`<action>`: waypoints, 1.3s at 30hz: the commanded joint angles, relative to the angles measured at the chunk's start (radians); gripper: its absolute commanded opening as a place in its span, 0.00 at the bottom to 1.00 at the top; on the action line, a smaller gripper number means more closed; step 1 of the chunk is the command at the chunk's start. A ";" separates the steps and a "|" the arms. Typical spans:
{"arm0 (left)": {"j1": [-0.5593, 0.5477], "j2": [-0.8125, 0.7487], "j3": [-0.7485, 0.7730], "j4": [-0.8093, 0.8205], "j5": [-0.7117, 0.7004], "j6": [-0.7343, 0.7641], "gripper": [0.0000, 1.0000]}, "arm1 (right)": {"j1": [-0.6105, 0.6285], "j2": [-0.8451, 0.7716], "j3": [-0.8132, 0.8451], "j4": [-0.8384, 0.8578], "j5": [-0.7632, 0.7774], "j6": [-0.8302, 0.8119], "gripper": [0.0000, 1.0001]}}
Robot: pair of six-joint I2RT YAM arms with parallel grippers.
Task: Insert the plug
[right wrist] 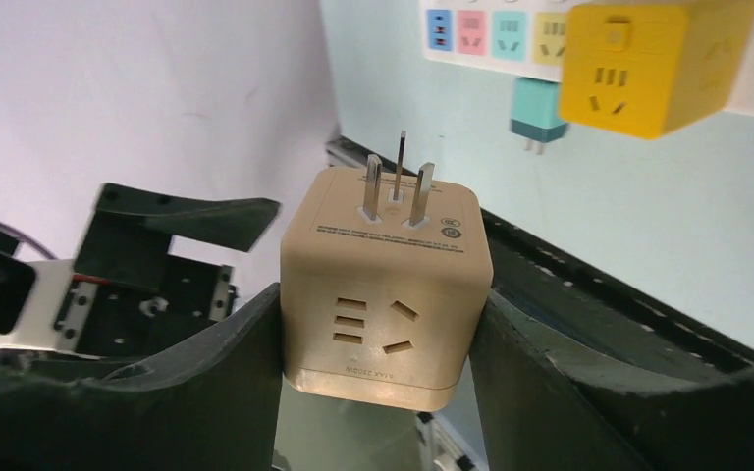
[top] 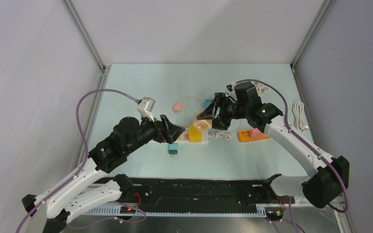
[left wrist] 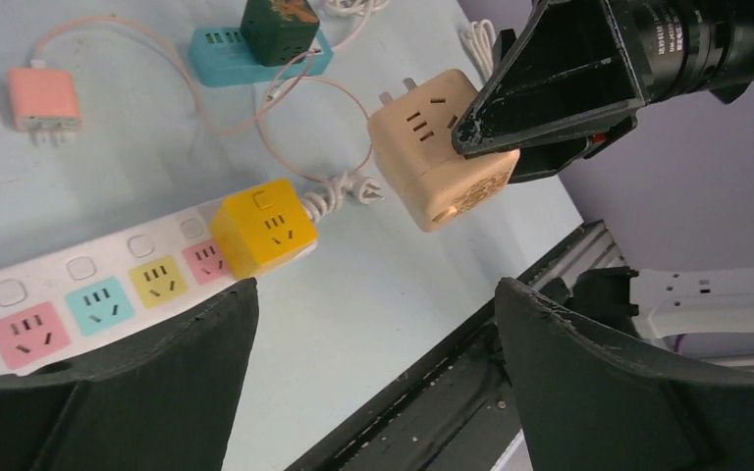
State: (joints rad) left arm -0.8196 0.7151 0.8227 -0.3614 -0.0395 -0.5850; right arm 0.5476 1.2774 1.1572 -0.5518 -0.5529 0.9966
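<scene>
The right gripper clamps the beige cube plug, lifted near the power strip; a yellow cube sits on that strip. The left gripper gapes wide, empty, beside it.

Nothing can be read for certain: the tan cube plug carries fine grey print around its prongs and a faint raised word along its lower front edge, both too small to make out.
</scene>
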 commanded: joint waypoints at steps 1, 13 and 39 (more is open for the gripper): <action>-0.063 0.038 0.059 0.029 -0.067 -0.066 0.94 | 0.035 -0.066 -0.033 0.205 0.046 0.227 0.19; -0.167 0.144 0.122 0.057 -0.211 -0.081 1.00 | 0.172 -0.097 -0.036 0.165 0.370 0.407 0.20; -0.168 0.341 0.188 0.085 -0.328 -0.201 0.68 | 0.269 -0.102 -0.035 0.176 0.501 0.499 0.25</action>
State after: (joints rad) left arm -0.9886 1.0550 0.9775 -0.2947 -0.3054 -0.7780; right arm 0.8104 1.1908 1.1107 -0.4210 -0.0708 1.4826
